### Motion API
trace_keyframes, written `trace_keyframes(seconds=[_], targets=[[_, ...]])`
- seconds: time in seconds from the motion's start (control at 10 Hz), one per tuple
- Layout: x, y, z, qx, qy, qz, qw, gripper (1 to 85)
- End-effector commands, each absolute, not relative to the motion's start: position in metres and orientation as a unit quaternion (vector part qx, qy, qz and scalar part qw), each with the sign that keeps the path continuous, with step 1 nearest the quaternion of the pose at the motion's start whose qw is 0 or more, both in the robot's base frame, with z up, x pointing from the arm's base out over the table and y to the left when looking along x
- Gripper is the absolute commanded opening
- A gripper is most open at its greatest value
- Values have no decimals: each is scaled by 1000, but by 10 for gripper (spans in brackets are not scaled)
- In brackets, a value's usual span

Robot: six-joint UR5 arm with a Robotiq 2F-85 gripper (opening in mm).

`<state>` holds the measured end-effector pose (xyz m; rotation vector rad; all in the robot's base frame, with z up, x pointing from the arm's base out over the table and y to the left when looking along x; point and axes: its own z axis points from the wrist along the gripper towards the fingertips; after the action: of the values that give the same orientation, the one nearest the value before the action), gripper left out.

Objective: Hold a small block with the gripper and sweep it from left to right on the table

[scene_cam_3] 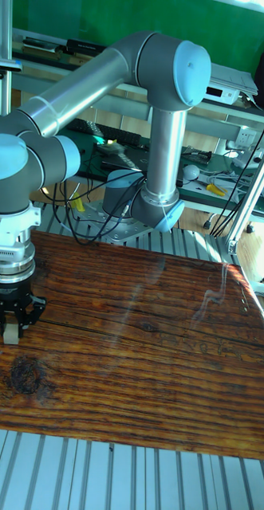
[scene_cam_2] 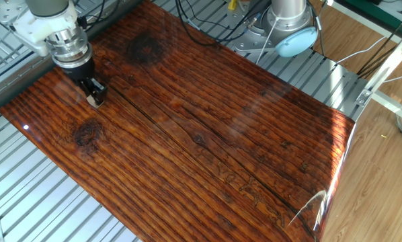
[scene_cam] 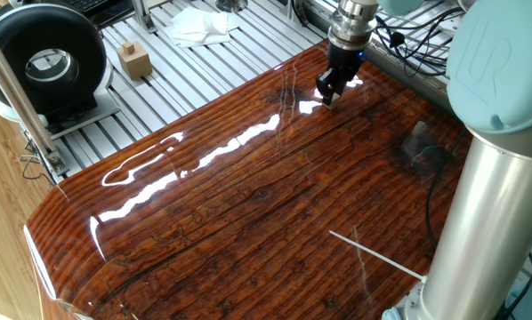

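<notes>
The small block (scene_cam_2: 93, 100) is one pale cube, pinched between the two black fingertips of the gripper (scene_cam_2: 93, 95), whose jaws stand narrow and closed on it; the block's underside rests on, or just above, the table (scene_cam_2: 208, 128), and which of the two cannot be told. In the tall fixed view the block (scene_cam_3: 11, 332) shows as a pale piece hanging below the gripper (scene_cam_3: 13, 322), near the table's (scene_cam_3: 139, 351) left end and just above a dark knot in the grain. In one fixed view the gripper (scene_cam: 330, 92) stands close to the far edge of the table (scene_cam: 248, 213), beside a bright glare patch; the block itself is small but can be made out there. One arm carries the gripper, and large embossed letters on its light-blue joint cap (scene_cam: 502, 53) are partly visible, not fully readable. Beyond the table's far edge, on the ribbed aluminium frame (scene_cam: 159, 76), sit one larger tan wooden block (scene_cam: 134, 60), one crumpled white cloth (scene_cam: 199, 25) and one black round fan housing (scene_cam: 44, 62).
</notes>
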<state>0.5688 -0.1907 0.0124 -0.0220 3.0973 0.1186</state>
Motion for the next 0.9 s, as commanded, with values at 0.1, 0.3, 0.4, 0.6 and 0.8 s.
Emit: trace_keyframes(seconds=[0.1,0.3,0.4,0.6,0.8], targets=[[571,-185,15,4,999,41,23,10],[572,-183,16,9,999,37,20,10],[573,-180,14,12,999,34,20,10],[574,-175,13,19,999,26,19,10],[574,-174,14,21,999,26,19,10]])
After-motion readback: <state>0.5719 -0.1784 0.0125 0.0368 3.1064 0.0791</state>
